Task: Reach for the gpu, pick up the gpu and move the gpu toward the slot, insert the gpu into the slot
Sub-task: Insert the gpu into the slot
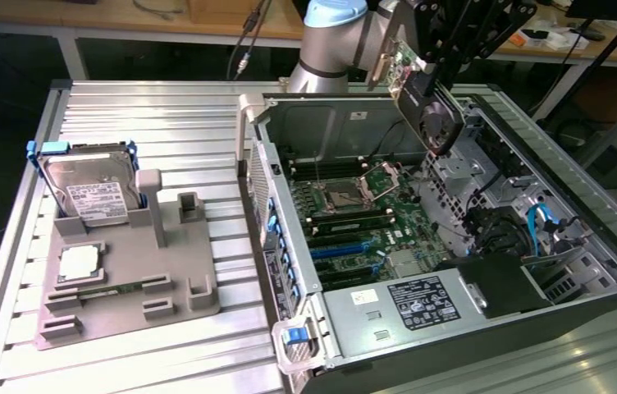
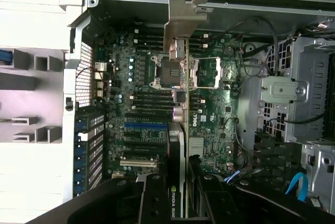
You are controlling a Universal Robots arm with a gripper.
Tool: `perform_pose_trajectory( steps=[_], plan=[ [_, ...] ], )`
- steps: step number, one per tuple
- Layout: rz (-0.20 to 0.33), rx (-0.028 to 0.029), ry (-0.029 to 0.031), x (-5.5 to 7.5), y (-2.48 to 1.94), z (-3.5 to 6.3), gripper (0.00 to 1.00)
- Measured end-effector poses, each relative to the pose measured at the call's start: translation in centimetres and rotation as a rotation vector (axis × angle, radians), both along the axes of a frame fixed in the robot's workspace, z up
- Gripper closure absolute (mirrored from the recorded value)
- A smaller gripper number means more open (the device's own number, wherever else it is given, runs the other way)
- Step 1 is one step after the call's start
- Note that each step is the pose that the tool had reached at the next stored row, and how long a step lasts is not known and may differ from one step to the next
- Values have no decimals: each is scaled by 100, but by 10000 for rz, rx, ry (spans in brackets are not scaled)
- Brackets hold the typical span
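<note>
One card, the gpu (image 1: 441,125), hangs pinched between the fingers of my gripper (image 1: 430,82) at the top of the exterior frame, right of centre, above the open computer case (image 1: 276,205), clear of the motherboard (image 1: 358,217) and its blue slots (image 1: 341,249).

Wrist cam | we log the gripper (image 2: 180,192) clamped on both faces of the gpu (image 2: 177,145), card seen edge-on | its silvery bracket (image 2: 183,17) at the end away from the gripper | behind the card: motherboard (image 2: 131,93), CPU socket (image 2: 168,69), blue expansion slot (image 2: 145,126), inside the computer case (image 2: 73,51).
</note>
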State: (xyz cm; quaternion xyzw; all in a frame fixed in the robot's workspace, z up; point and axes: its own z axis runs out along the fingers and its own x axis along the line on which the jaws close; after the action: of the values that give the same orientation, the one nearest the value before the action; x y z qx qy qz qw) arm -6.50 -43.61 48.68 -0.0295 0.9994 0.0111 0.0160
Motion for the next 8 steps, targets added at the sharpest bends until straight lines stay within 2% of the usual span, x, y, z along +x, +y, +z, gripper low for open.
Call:
perform_pose_trajectory(
  steps=[6, 8],
  plan=[
    [324, -2, 1, 37, 0, -95, 73],
    [618, -12, 1, 51, 0, -141, 73]
  ],
)
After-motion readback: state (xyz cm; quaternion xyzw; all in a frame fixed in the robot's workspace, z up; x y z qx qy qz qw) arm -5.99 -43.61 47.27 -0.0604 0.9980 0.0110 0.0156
